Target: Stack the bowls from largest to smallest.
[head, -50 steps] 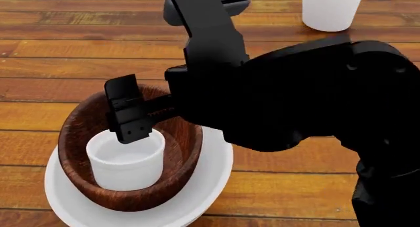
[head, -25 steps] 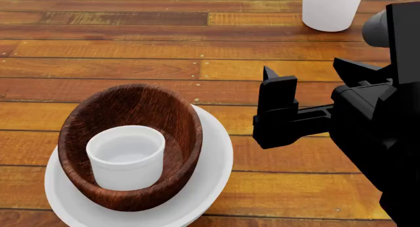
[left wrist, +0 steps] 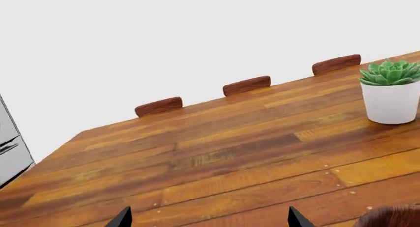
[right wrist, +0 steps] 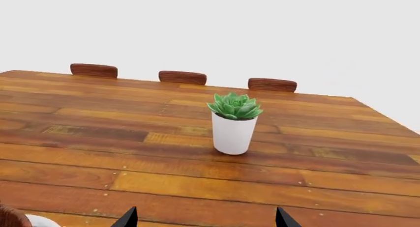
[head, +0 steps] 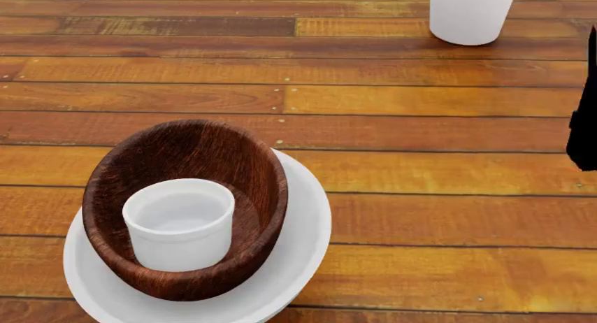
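Three bowls nest together: one white bowl, one wood bowl, one small bowl. Behind them, one plant pot; beyond it, three chair backs.

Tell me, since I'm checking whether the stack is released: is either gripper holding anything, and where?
Nothing is held. Both grippers' fingertips stand apart over bare table; the small white bowl sits free.

Left pincer tips spread apart, right pincer tips likewise spread, both holding nothing
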